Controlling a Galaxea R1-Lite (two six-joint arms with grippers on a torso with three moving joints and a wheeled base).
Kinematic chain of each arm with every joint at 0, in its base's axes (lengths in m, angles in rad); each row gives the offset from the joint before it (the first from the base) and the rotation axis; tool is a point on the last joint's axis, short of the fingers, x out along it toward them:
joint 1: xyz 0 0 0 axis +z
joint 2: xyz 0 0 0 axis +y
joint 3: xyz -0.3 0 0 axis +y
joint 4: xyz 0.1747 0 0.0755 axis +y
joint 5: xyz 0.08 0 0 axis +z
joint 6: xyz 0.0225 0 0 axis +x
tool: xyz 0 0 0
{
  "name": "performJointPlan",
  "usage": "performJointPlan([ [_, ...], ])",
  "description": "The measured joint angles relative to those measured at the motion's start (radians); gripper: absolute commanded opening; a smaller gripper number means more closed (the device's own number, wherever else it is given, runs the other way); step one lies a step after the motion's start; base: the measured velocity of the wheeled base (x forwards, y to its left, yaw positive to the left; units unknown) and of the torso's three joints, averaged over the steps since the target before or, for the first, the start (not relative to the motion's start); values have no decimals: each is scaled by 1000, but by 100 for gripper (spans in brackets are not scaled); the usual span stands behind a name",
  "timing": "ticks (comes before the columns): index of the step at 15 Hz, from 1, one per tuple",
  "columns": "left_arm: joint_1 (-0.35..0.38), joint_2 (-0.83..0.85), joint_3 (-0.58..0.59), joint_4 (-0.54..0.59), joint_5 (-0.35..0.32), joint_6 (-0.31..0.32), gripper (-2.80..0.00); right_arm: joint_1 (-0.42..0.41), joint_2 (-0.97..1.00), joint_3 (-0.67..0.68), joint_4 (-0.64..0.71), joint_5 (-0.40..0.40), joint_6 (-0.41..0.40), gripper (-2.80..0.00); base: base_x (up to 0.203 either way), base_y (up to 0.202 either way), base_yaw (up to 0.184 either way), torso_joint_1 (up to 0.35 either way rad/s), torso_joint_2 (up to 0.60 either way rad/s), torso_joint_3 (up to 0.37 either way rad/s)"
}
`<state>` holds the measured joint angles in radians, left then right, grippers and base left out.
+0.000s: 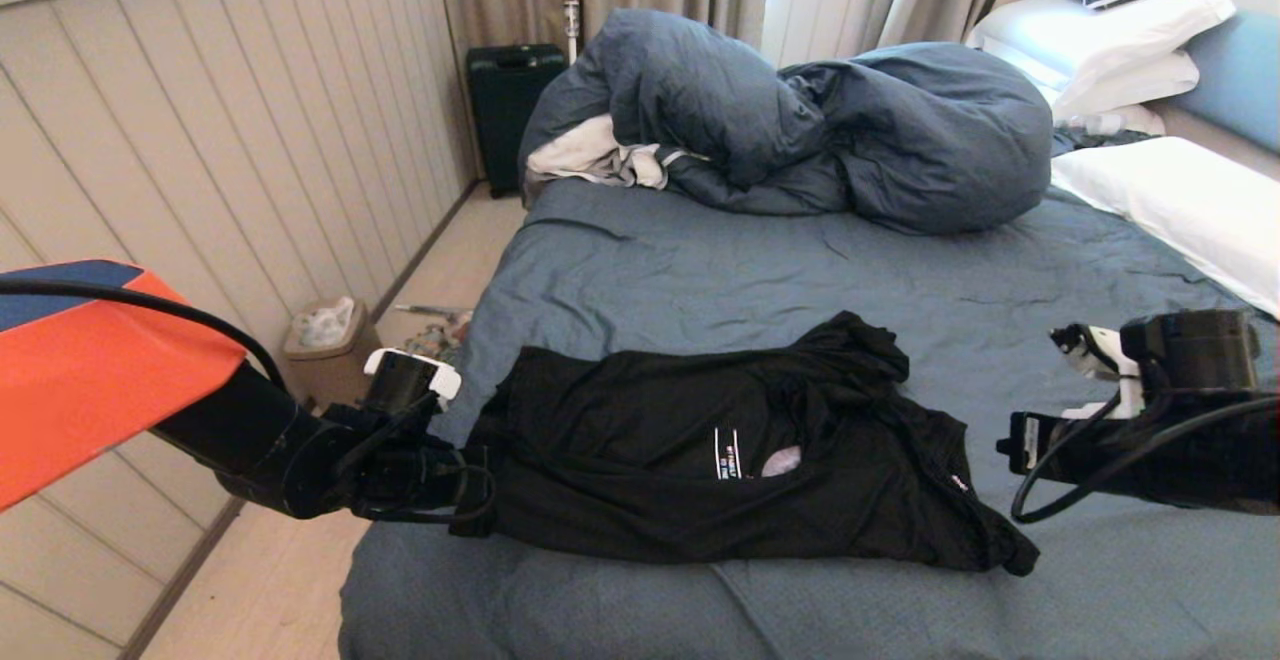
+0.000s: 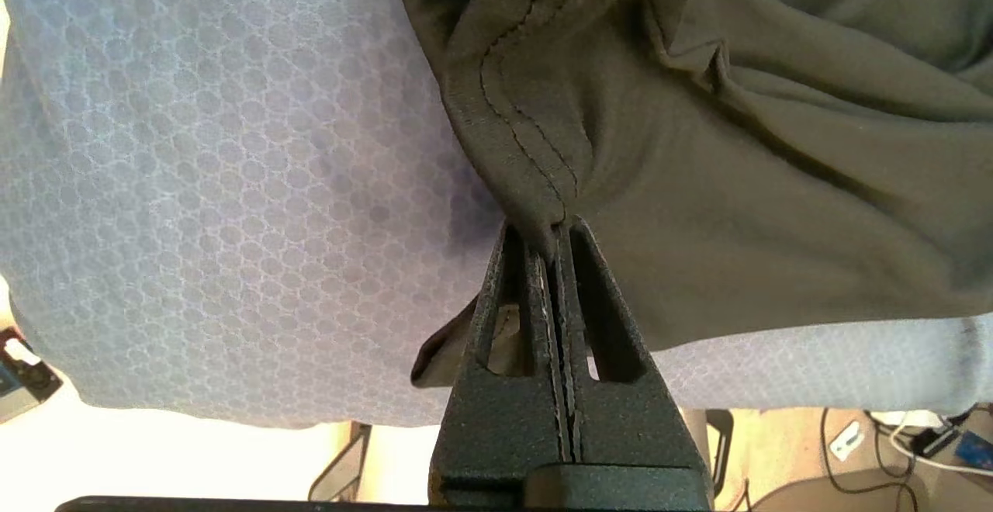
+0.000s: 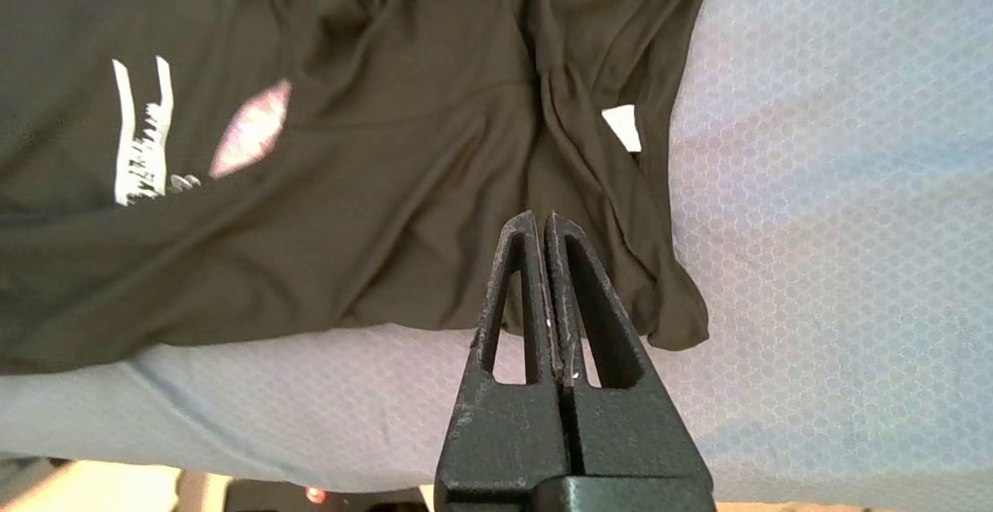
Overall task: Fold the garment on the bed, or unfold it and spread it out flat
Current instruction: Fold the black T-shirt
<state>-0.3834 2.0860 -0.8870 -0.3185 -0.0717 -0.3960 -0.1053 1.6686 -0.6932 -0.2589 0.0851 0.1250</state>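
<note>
The garment [image 1: 690, 460], a black T-shirt with white lettering, lies crumpled across the near part of the bed [image 1: 760, 270]. At its left end my left gripper [image 1: 476, 475] is shut on the fabric. The left wrist view shows the stitched hem of the garment [image 2: 527, 140] pinched between the tips of the left gripper [image 2: 555, 225], over the sheet of the bed [image 2: 233, 186]. My right gripper [image 1: 1012, 445] hovers just right of the shirt. In the right wrist view the right gripper [image 3: 544, 217] is shut and empty, above the garment [image 3: 372, 209] near its white neck tag [image 3: 623, 127].
A bulky slate-blue duvet [image 1: 860, 125] and a white-grey cloth [image 1: 590, 160] are heaped at the far side. White pillows [image 1: 1170, 195] lie at the right. A dark suitcase [image 1: 510, 105] and a small bin [image 1: 325, 340] stand on the floor by the panelled wall, left of the bed.
</note>
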Motion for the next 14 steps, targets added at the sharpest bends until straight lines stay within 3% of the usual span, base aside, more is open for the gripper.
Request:
performJointPlan([
  [8, 0, 47, -5, -6, 4, 0, -280, -20, 135, -21, 85, -5, -81, -280, 0, 0, 0, 0, 0, 0],
  [9, 0, 48, -1, -6, 4, 0, -280, -23, 145, -21, 92, -9, -84, 0, 0, 0, 0, 0, 0, 0],
  [11, 0, 49, 5, -4, 4, 0, -280, -55, 155, -16, 93, -10, -95, 0, 0, 0, 0, 0, 0, 0],
  [14, -2, 51, 7, -3, 3, 0, -280, -111, 171, -3, 86, -10, -210, 0, 0, 0, 0, 0, 0, 0],
])
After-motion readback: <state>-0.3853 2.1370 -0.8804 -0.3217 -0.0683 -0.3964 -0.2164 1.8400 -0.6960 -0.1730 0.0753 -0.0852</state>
